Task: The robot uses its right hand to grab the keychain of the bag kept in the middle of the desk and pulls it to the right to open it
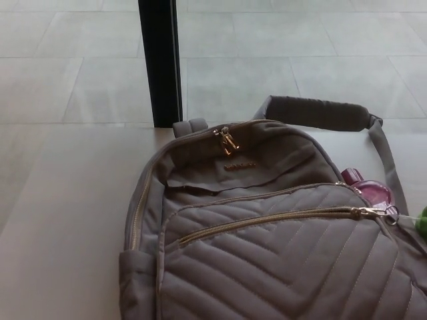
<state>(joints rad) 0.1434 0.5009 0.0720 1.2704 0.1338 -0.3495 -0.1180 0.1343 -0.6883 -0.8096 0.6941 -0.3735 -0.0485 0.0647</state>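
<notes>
Neither hand in view; whether loosed or clenched, cannot tell. No arm or forearm in frame either.

Grey quilted bag (267,253) lying flat on the desk (67,220), filling the lower right of the head view, top handle (189,126) pointing away. Front-pocket zipper (267,220) running in a shallow arc across the quilted panel, gold teeth visible along its length. Slider and pull (369,212) sitting at the far right end of that track, with a pink keychain (370,190) just beside it at the bag's right edge. Whether the teeth left of the slider are parted or meshed: too fine to tell. So fits two readings: slider already drawn right and pocket open, or pocket closing toward that end. Not settled from this frame.

Main-compartment sliders (228,140) paired at the top centre, gold, touching each other.

Around: padded shoulder strap (320,112) looped behind the bag toward the right. Scrap of green (421,220) at the right edge, near the keychain, identity unclear. Black post (160,60) upright behind the desk, pale tiled floor (300,53) beyond. Strap and green thing crowd the right side where a pull would travel.
</notes>
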